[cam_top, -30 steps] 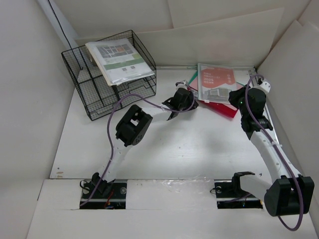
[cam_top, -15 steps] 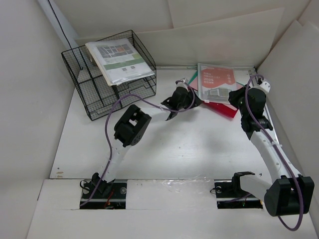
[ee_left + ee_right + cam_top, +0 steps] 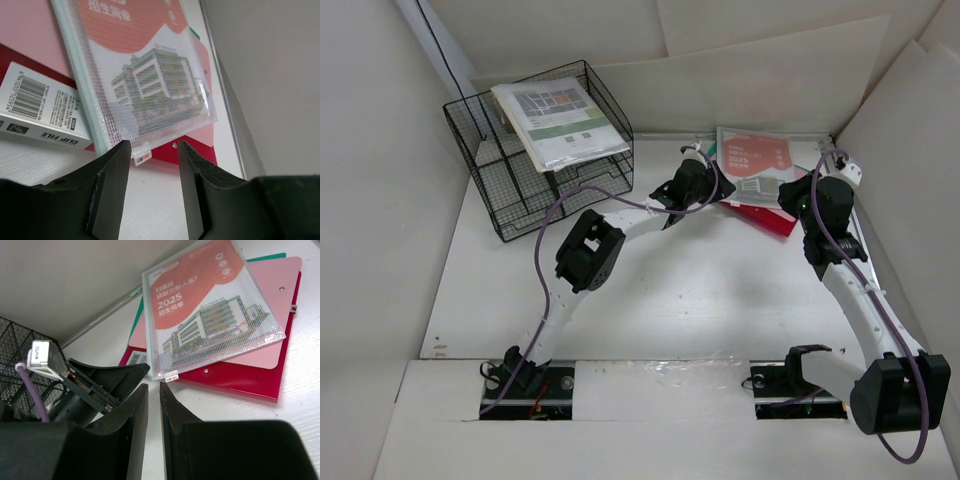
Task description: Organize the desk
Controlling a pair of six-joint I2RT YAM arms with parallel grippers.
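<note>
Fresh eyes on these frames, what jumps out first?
The clear mesh pouch holding an orange-red brochure with a building on it, lying on a red folder at the far right of the desk. The left gripper, jaws open, points at the pouch's edge. At far left, a black wire basket has papers lying across its top.

Desk [image 3: 720,290]: flat matte white tabletop, metal rail along right edge.
</note>
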